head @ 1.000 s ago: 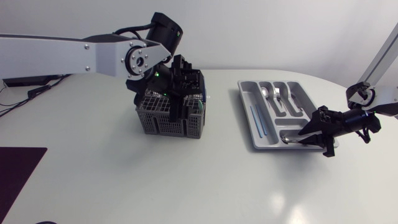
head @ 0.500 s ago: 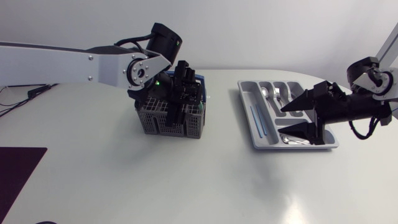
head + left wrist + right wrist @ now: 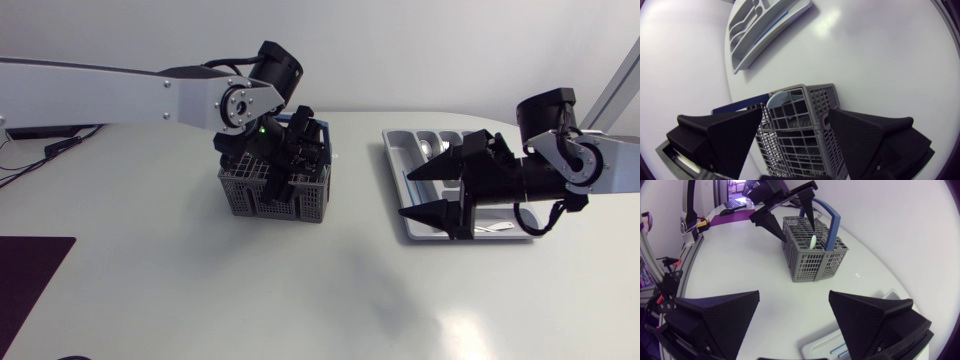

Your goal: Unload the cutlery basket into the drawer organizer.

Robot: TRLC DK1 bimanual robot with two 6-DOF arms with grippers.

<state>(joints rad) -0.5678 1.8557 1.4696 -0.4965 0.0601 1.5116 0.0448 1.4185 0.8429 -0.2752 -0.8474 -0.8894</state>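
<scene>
The basket (image 3: 275,192) stood on the white surface (image 3: 300,290), well apart from the organizer (image 3: 393,152), which lay to its right in the head view. The left arm (image 3: 120,88) was over the basket, its jaws spread and pointing down at the basket's top. In the left wrist view the grid walls sat between the two fingers (image 3: 715,135), and a spoon (image 3: 780,98) stood bowl-up in one compartment near the blue handle (image 3: 833,222). Whether the fingers touched the basket could not be told. The right arm (image 3: 590,165) hung over the organizer, its jaws spread wide and empty, tips aimed toward the basket. Cutlery (image 3: 433,148) lay in the organizer's far compartments.
</scene>
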